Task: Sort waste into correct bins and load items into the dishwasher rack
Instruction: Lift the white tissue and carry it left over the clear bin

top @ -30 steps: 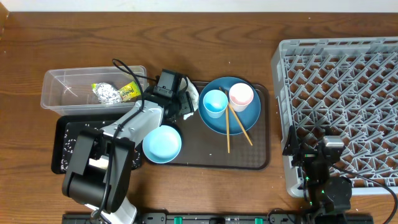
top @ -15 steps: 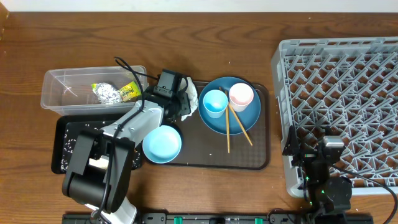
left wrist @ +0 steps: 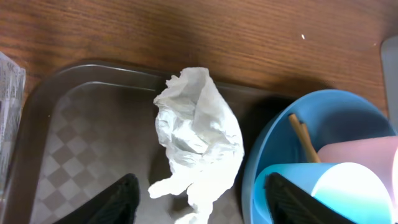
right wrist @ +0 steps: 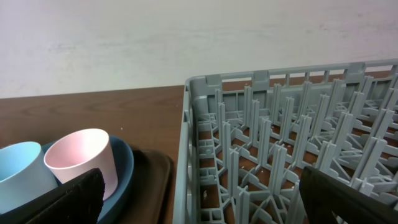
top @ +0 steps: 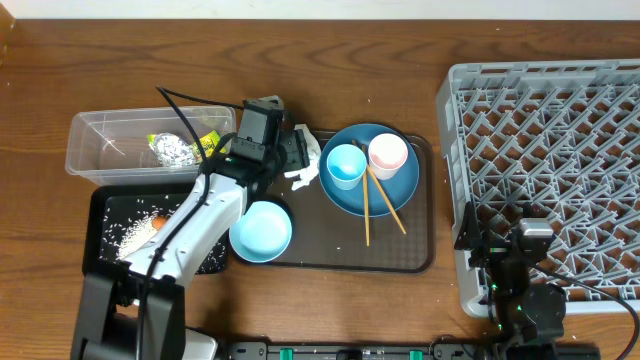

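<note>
Crumpled white tissue [left wrist: 199, 134] lies on the checkered brown serving tray [left wrist: 68, 143] at the round dark-blue plate's [left wrist: 280, 137] nine o'clock. In the wrist view its long axis runs twelve-to-six between the left gripper's [left wrist: 202, 186] spread jaws. The right gripper's [right wrist: 199, 183] jaws also gape.

brown serving tray [top: 400, 252]: laid on wooden table [top: 400, 60] | pale wall [right wrist: 155, 37]: seen behind the table's far edge

A dark wooden counter [top: 330, 60] carries four things directly. At the left stands a clear plastic tub [top: 110, 150], and a shallow black tray [top: 97, 235] lies just in front of it. A brown serving tray [top: 330, 245] sits in the middle, close beside both. The grey dishwasher rack [top: 540, 120] fills the right side, its left wall near the serving tray's right edge.
</note>
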